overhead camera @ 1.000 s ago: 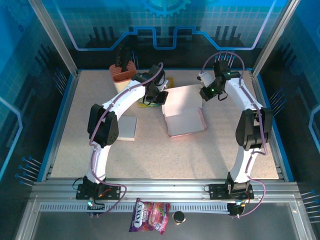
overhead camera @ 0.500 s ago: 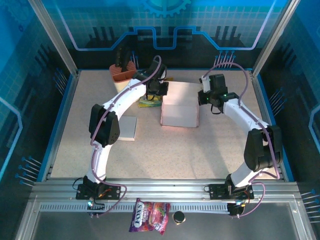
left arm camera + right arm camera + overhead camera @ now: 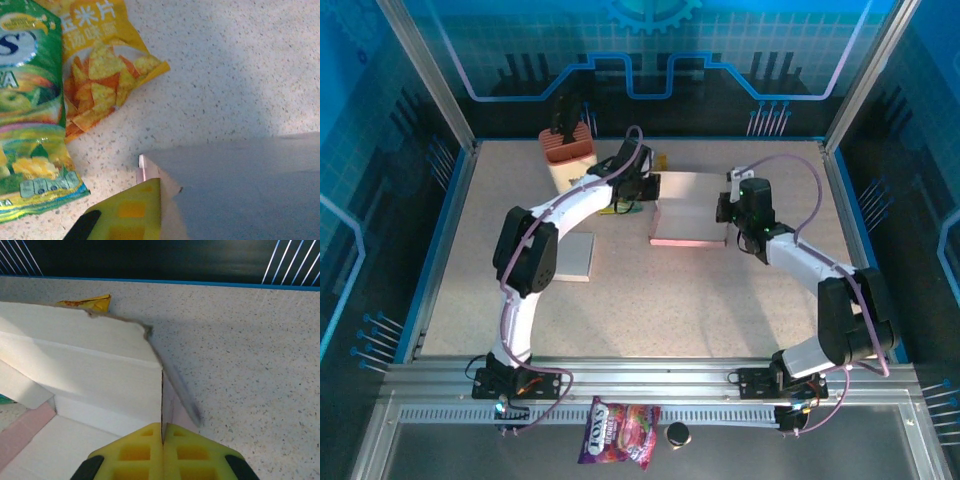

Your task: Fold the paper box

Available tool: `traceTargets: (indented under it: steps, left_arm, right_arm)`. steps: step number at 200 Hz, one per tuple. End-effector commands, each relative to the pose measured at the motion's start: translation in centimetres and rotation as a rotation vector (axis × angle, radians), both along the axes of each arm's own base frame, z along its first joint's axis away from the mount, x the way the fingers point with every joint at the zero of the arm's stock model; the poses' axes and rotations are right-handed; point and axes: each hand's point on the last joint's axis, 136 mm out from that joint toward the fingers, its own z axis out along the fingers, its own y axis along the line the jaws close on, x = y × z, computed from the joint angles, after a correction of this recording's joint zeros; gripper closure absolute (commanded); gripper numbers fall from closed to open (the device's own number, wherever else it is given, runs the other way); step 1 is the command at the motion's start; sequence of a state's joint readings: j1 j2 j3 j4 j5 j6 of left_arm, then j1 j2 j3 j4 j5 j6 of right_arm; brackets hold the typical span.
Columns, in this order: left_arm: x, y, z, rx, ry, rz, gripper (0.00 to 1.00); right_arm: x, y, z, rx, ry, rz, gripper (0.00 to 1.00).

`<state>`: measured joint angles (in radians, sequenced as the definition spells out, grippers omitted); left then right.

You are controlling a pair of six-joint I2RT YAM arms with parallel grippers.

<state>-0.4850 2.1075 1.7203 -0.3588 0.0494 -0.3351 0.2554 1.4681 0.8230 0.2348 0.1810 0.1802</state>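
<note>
On the table (image 3: 650, 300), near its far edge, the paper box (image 3: 688, 205) was pinched by the left claw (image 3: 646, 189) and right claw (image 3: 162, 432), both clamped tight.

The top camera sits high above and behind me, facing down and forward over the whole table (image 3: 650, 300). My left wrist camera hangs close over the box (image 3: 240, 190) at its left corner, looking almost straight down, while my right one sits low and close at the right corner, facing the back wall (image 3: 150, 257); all three views share that box.
</note>
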Motion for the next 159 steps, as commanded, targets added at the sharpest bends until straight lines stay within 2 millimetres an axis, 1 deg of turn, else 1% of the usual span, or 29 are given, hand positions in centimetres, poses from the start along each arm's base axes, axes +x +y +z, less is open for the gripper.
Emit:
traceTargets:
  steps: [1, 16, 43, 78, 82, 85, 90, 100, 105, 118, 129, 149, 159]
  left_arm:
    - [-2.0, -4.4, 4.9, -0.169, -0.186, -0.134, 1.0]
    - [-2.6, -4.5, 4.9, -0.181, -0.241, -0.145, 1.0]
    - [-3.9, -5.0, 3.9, -0.184, -0.246, -0.163, 1.0]
    - [-5.8, -5.3, 2.0, -0.157, -0.24, -0.172, 1.0]
    - [-6.0, -5.2, 1.8, -0.151, -0.242, -0.171, 1.0]
    - [-6.2, -5.3, 1.7, -0.144, -0.244, -0.171, 1.0]
    - [-6.5, -5.3, 1.5, -0.134, -0.248, -0.171, 1.0]
    - [-6.9, -5.1, 1.1, -0.095, -0.256, -0.167, 1.0]
    - [-7.1, -5.0, 0.9, -0.072, -0.261, -0.161, 1.0]
    - [-7.4, -4.5, 0.3, -0.007, -0.275, -0.144, 1.0]
    - [-7.5, -4.1, -0.1, 0.053, -0.279, -0.125, 1.0]
    - [-7.8, -3.4, -0.8, 0.13, -0.29, -0.094, 1.0]
    - [-8.0, -3.4, -1.0, 0.148, -0.293, -0.085, 1.0]
  right_arm:
    - [-0.4, 2.2, 2.4, 0.078, -0.133, 0.069, 1.0]
    - [-1.1, 2.0, 1.3, 0.071, -0.119, 0.058, 1.0]
    - [-2.4, 1.2, -0.7, 0.054, -0.057, 0.031, 1.0]
    - [-4.0, 1.0, -1.8, 0.053, 0.014, 0.017, 1.0]
    - [-4.0, 0.9, -1.6, 0.059, 0.014, 0.011, 1.0]
    - [-4.3, 0.7, -2.1, 0.055, 0.038, 0.004, 0.99]
    - [-4.6, 0.4, -2.3, 0.057, 0.057, -0.013, 0.98]
    - [-5.0, 0.0, -2.4, 0.072, 0.092, -0.048, 0.92]
    - [-5.2, -0.1, -2.4, 0.086, 0.108, -0.059, 0.87]
    - [-5.9, 0.0, -2.1, 0.13, 0.156, -0.078, 0.69]
    - [-6.6, -0.1, -1.5, 0.172, 0.198, -0.107, 0.58]
    - [-8.7, -0.8, -0.4, 0.274, 0.282, -0.203, 0.49]
    - [-10.1, -1.1, -0.4, 0.347, 0.34, -0.266, 0.46]
